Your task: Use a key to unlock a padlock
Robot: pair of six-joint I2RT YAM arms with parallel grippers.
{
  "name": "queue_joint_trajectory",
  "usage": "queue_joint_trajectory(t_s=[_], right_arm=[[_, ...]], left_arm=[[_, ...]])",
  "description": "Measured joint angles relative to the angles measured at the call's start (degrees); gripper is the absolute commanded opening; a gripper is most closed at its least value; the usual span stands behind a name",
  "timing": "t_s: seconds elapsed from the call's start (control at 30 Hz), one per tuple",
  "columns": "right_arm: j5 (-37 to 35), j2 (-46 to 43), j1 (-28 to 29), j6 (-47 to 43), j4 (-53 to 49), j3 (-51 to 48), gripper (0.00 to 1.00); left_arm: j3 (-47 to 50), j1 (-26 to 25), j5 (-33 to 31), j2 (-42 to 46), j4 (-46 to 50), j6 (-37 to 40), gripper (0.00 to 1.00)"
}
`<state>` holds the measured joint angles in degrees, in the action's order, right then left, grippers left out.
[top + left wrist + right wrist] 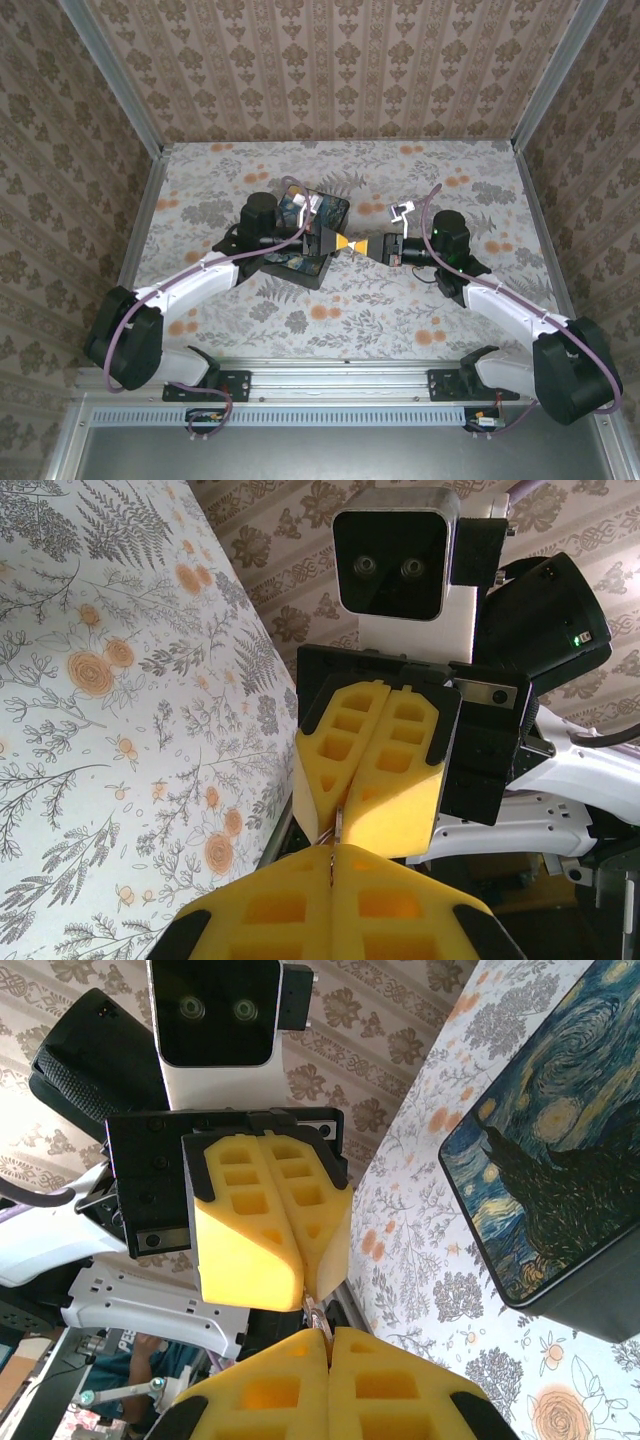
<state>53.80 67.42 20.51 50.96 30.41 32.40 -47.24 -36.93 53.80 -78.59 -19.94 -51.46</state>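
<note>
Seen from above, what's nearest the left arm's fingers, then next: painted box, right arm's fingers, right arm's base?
1. right arm's fingers: meeting the left fingers tip to tip.
2. painted box: close by, on their left.
3. right arm's base: far off, bottom right.

A metal sliver (338,827) between the pressed fingers (392,805) is too small to identify.
</note>
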Motion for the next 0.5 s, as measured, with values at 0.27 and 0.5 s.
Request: queue_joint_trajectory(t_s=[0.27,0.5], right_arm=[[-1.1,-1.2,0.0,-0.2,-1.7,0.0,0.0],[-3.7,-2.6,-0.1,-2.4,-7.3,0.0,0.0]], left_arm=[[0.0,0.3,0.4,0.0,0.0,0.0,0.2],[0.9,2.0,-2.2,0.1,3.6,0.9,0.55]])
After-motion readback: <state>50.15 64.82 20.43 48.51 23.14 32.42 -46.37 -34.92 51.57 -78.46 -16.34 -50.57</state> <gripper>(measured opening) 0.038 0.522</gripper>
